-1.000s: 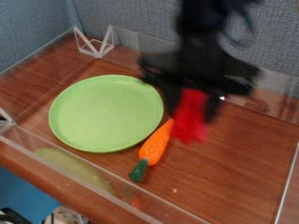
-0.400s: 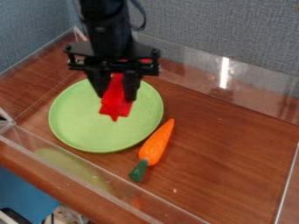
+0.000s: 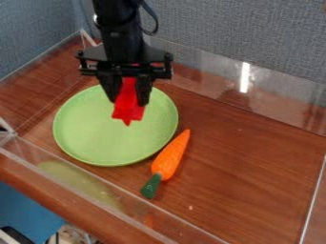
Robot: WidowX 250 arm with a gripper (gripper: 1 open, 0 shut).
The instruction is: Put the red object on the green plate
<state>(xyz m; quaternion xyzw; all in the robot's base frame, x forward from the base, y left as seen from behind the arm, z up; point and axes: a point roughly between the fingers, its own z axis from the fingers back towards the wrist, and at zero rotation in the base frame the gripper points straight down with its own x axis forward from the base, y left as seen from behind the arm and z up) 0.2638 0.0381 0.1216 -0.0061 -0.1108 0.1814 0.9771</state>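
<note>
Red object hangs pinched in the hand, pointing down over the middle of the green plate, not visibly resting on it. Likely risk: released while upright, the bar could tip and slide over the shallow rim onto the surface. It might also roll toward the carrot just beside the plate.

The black robot arm comes down from the top edge, its black gripper pointing downward, jaws clamped on something.
</note>
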